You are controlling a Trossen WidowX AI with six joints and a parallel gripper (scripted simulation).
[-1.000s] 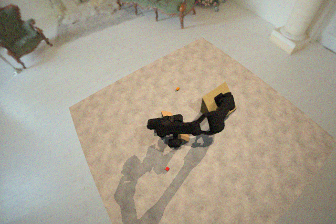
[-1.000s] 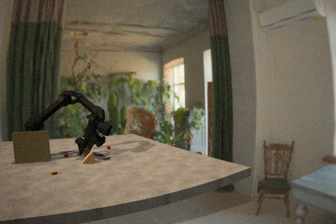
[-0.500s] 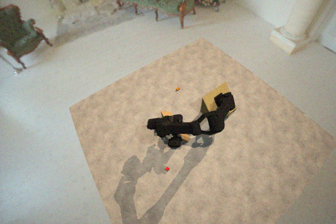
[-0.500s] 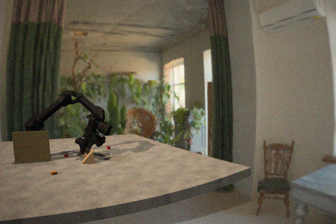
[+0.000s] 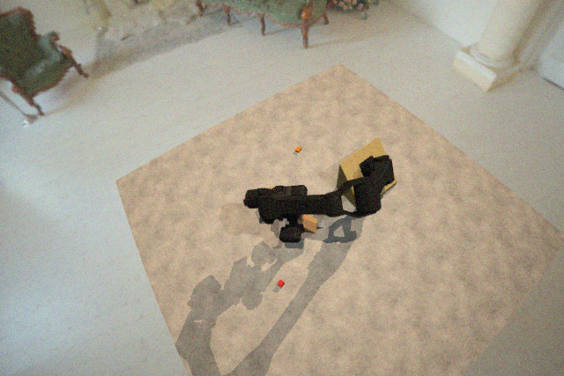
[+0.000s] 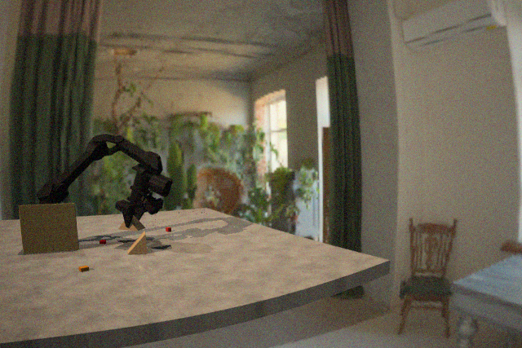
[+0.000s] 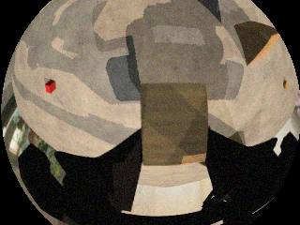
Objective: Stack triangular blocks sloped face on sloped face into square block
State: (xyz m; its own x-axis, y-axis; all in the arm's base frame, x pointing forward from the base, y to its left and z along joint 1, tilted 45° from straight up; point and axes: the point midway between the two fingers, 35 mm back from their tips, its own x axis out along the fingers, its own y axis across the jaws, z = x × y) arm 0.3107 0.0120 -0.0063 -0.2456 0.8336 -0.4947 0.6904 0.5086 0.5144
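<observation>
We see the broad mottled table (image 5: 423, 271) (image 6: 253, 280) (image 7: 75, 96) beneath everything, with the tan box (image 5: 359, 158) (image 6: 48, 228) standing upright on it; that box is our landmark. Our black arm (image 5: 318, 204) (image 6: 137, 154) rises behind the box in the exterior view and bends over the table to the box's right.

At its end, our gripper (image 5: 293, 222) (image 6: 137, 217) (image 7: 173, 129) points down, well apart from the box, its jaws clamped on one triangular block (image 5: 309, 223) (image 6: 138, 223) (image 7: 173, 124). We cannot tell whether that block touches the table. The other triangular block (image 6: 139, 244) (image 7: 255, 41) rests on the table, right of the box in the exterior view and nearer that camera than the held one, sloped face exposed. The two are apart, so the square block is unmade.

Among the small pieces, an orange block (image 5: 298, 149) (image 6: 83, 268) (image 7: 285, 84) lies in front and to the right of the box in the exterior view. One red cube (image 6: 102, 241) sits to the box's right there; another red cube (image 5: 280, 283) (image 6: 168, 229) (image 7: 50, 86) sits farther right.
</observation>
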